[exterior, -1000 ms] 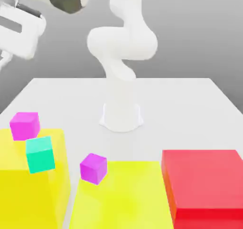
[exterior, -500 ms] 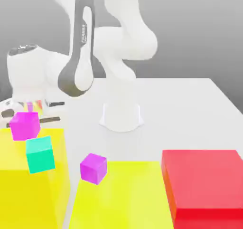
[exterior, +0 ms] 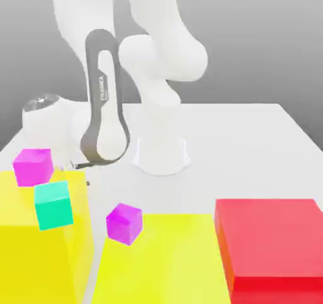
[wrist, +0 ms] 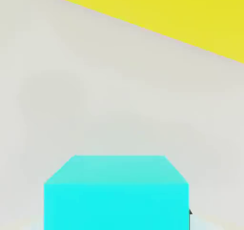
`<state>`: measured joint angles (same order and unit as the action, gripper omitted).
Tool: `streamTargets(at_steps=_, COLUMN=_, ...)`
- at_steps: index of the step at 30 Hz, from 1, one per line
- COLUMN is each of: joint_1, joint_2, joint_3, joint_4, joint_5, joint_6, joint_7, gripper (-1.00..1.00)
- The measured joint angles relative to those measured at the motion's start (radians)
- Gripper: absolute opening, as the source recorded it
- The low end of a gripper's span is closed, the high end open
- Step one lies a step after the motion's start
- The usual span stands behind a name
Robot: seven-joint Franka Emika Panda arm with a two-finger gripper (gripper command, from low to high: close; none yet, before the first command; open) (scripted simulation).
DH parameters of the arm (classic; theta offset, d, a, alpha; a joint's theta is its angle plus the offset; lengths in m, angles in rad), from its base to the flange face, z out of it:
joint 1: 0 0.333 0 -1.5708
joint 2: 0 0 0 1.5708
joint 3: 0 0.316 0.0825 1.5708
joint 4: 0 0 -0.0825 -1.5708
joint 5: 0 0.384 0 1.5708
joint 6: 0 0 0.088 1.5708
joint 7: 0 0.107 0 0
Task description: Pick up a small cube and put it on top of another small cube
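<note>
Hand view: gripper closed on teal cube (wrist: 116,192) above white table (wrist: 95,95); risk of slipping or tilting during lift if held off-centre.

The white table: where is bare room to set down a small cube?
The white table is bare between the robot base and the red block. The exterior view's left is crowded with the yellow block, cubes and arm.

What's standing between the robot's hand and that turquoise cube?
Nothing visible. In the hand view the cyan cube sits right at the gripper, on bare table. The yellow block lies beyond it.
</note>
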<state>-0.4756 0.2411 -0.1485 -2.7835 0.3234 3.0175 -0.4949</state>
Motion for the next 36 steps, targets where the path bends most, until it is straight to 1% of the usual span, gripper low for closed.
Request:
streamTargets(at_steps=2, joint_1=0.040, joint_2=-0.057, joint_3=-0.055, joint_4=-0.013, joint_5=-0.067, joint_6=-0.043, joint_7=0.052, gripper=-1.00)
streamTargets(at_steps=4, joint_1=0.060, joint_2=-0.117, joint_3=-0.097, joint_4=-0.027, joint_5=-0.153, joint_6=-0.087, joint_7=0.115, gripper=-1.00)
streamTargets(at_steps=6, joint_1=0.059, joint_2=-0.177, joint_3=-0.121, joint_4=-0.041, joint_5=-0.242, joint_6=-0.132, joint_7=0.178, gripper=-1.00)
streamTargets(at_steps=7, joint_1=0.049, joint_2=-0.193, joint_3=-0.126, joint_4=-0.041, joint_5=-0.260, joint_6=-0.161, joint_7=0.180, gripper=-1.00)
streamTargets(at_steps=10, joint_1=0.033, joint_2=-0.201, joint_3=-0.135, joint_4=0.036, joint_5=-0.270, joint_6=-0.271, joint_7=0.203, gripper=-1.00)
streamTargets(at_steps=20, joint_1=-0.008, joint_2=-0.175, joint_3=-0.154, joint_4=0.394, joint_5=-0.238, joint_6=-0.656, joint_7=0.310, gripper=-1.00)
streamTargets(at_steps=25, joint_1=0.002, joint_2=-0.181, joint_3=-0.144, joint_4=0.563, joint_5=-0.241, joint_6=-0.812, joint_7=0.433, gripper=-1.00)
streamTargets(at_steps=32, joint_1=0.060, joint_2=-0.210, joint_3=-0.117, joint_4=0.742, joint_5=-0.256, joint_6=-0.983, joint_7=0.654, gripper=-1.00)
streamTargets(at_steps=36, joint_1=0.103, joint_2=-0.242, joint_3=-0.066, joint_4=0.742, joint_5=-0.279, joint_6=-1.015, joint_7=0.801, gripper=-1.00)
